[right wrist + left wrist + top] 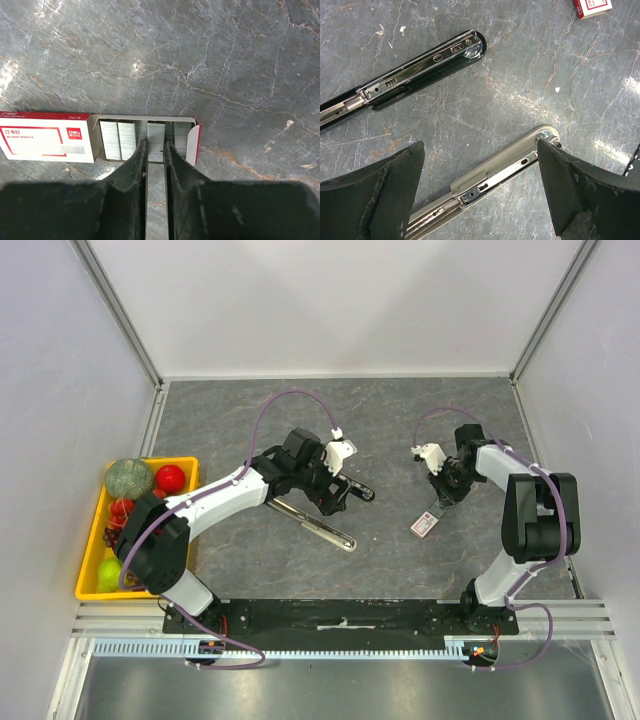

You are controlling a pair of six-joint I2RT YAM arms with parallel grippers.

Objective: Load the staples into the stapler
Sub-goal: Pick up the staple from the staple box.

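The right gripper [156, 142] points down into the staples box [100, 137], which lies flat on the grey stone table [225, 50] directly under its tips. The box's white and red sleeve is slid off to the tool's left, and its open tray shows grey strips side by side. The two black fingers [135, 170] are pinched almost together, with a grey staple strip [156, 150] in the narrow slit between them. The left gripper [480, 147] hangs over two opened staplers [505, 172] with its jaws spread wide and nothing in them. The pale stapler with the chrome rail lies slanted in the gap between the fingers, its rounded end right at the tip of the right-hand finger [585, 195]. They do not touch. The black stapler [430, 62] lies ahead of the fingertips, slanted much the same way, apart from the pale one. Far ahead and to this gripper's right sits a corner of the box.
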